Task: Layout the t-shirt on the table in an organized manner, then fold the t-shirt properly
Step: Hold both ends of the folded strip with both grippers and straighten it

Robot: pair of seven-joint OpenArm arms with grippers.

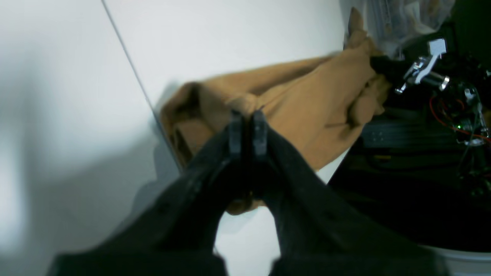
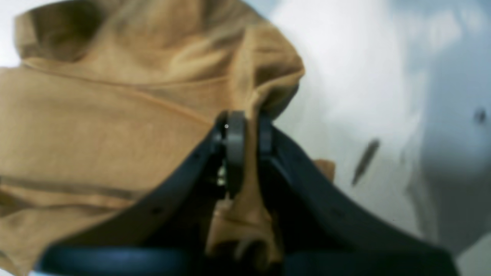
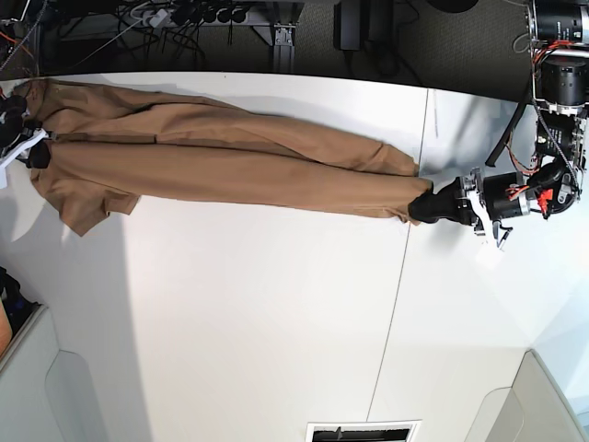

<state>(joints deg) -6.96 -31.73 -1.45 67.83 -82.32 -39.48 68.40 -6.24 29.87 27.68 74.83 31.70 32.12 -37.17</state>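
The tan t-shirt (image 3: 230, 157) is stretched out in a long twisted band across the back of the white table (image 3: 276, 322). At its right end my left gripper (image 3: 425, 204) is shut on a bunched fold. The left wrist view shows its fingertips (image 1: 234, 128) pressed together over the t-shirt (image 1: 307, 99). At the far left edge my right gripper (image 3: 32, 147) holds the other end. Close up, the right gripper (image 2: 247, 130) has a ridge of the t-shirt (image 2: 115, 126) pinched between its pads. A loose corner hangs down at the left.
A thin dark seam (image 3: 405, 276) crosses the table just left of my left gripper. Cables and dark equipment (image 3: 212, 18) lie beyond the far edge. Grey bins (image 3: 37, 387) sit at the near corners, and a vent (image 3: 363, 431) is at the front edge.
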